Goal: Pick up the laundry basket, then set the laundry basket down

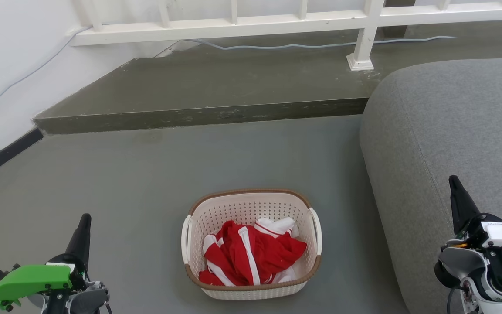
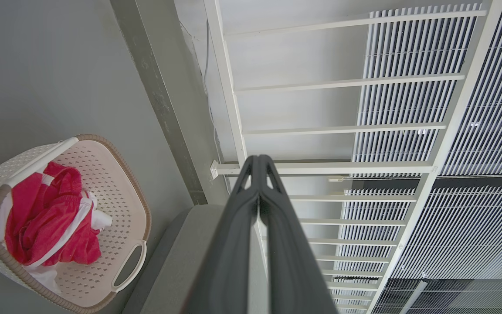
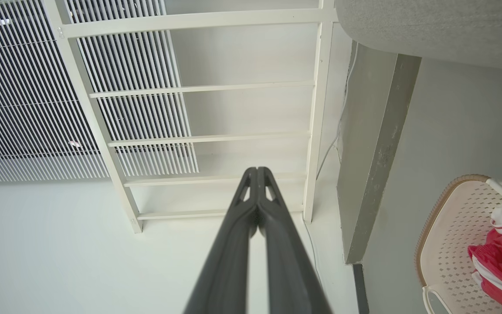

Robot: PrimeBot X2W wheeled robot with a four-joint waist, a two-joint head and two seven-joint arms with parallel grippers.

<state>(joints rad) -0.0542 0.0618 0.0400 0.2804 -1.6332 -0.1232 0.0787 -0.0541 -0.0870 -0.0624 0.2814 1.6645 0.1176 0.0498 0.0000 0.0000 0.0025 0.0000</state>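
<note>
Your laundry basket (image 1: 242, 209) stands upright on the floor (image 1: 146, 183), cream, perforated, brown-rimmed, with white side handles and red-and-white clothing (image 1: 251, 255) bundled inside. It lies between your left gripper (image 1: 86, 217) and right gripper (image 1: 453, 179), apart from both.

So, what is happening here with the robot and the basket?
The small cream-white perforated plastic laundry basket with a brown rim stands on the grey floor beside a grey upholstered sofa, with red and white clothes in it. Nothing holds it yet. The robot's left gripper and right gripper are both shut, one on each side, apart from the basket.
</note>
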